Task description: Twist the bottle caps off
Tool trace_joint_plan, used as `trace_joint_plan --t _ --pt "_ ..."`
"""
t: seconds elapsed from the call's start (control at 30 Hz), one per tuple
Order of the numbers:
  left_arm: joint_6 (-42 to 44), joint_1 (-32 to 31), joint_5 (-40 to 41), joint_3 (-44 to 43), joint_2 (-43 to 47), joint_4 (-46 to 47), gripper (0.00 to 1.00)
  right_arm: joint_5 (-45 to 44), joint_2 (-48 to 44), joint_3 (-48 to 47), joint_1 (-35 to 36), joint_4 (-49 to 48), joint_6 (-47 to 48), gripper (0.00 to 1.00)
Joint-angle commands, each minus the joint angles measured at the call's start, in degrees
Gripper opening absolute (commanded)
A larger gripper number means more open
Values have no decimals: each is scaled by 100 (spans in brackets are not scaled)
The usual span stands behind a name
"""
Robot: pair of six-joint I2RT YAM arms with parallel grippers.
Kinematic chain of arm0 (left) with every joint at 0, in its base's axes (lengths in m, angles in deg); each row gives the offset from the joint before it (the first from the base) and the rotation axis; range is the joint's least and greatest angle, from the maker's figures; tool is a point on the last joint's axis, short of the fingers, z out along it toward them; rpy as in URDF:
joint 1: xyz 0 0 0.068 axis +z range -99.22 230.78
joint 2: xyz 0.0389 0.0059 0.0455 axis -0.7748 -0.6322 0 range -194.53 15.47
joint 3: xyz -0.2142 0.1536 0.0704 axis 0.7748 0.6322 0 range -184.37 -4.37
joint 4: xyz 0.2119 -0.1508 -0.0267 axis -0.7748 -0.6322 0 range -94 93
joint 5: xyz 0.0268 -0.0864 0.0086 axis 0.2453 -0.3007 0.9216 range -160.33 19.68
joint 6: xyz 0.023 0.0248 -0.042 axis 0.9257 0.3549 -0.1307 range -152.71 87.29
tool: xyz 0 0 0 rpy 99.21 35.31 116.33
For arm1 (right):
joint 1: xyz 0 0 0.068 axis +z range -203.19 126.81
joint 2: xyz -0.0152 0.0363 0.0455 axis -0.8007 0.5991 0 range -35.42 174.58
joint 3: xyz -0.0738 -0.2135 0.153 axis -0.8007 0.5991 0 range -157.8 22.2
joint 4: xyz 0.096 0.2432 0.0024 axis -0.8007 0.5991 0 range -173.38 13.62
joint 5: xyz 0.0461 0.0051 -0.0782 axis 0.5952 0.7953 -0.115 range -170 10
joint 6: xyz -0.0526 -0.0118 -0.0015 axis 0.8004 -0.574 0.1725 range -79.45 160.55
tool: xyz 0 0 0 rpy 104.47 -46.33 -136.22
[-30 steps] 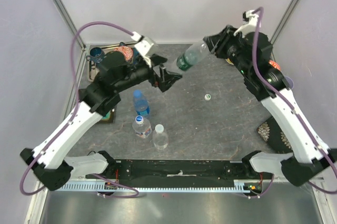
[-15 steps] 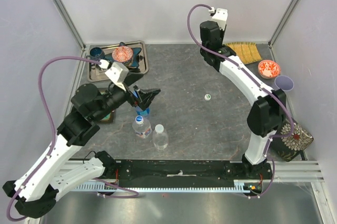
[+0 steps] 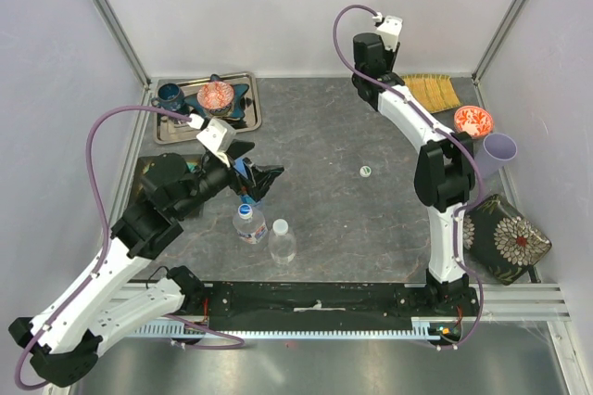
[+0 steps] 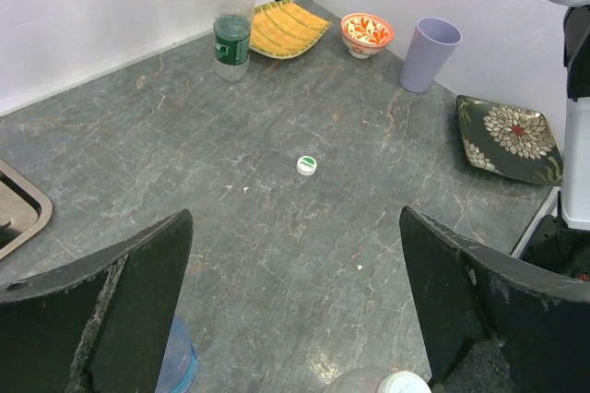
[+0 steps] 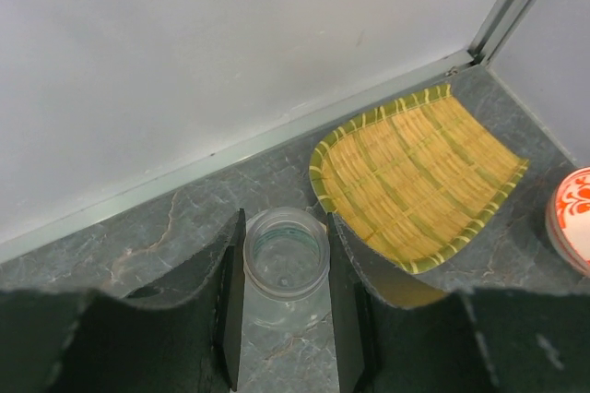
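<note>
- Right gripper [image 5: 286, 227] has brought the greenish bottle [image 5: 286, 264] down beside the bamboo tray [image 5: 415, 181]; jaws hug its sides, its mouth already uncapped.
- Left gripper [image 4: 295, 218], wide open and empty, has swung above the blue-tinted bottle [image 4: 177, 367], likely next.

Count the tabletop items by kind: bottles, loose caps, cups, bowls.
Bottles: 4 (blue-tinted, labelled clear, plain clear, green-labelled)
Loose cap: 1
Cups: 2 (lilac cup, dark blue cup)
Bowls: 2 (left bowl, right bowl)
Total: 9
</note>
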Motion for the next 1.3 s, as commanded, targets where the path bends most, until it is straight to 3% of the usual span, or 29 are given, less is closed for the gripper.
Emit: trace_joint_plan --t 0.0,0.23,0.63,1.03,1.27 --pt "80 -7 143 44 -81 216 100 112 241 -484 -45 -44 -210 0" --pt "54 -7 178 9 -291 216 100 411 408 -475 -124 105 -324 4" --pt "37 -7 134 18 -292 207 100 675 347 -405 -212 361 -483 48" --pt "45 -7 116 36 -344 198 100 719 294 -475 -221 422 -500 66" --pt "37 -7 99 36 -344 189 100 806 277 -546 -239 449 -536 70"
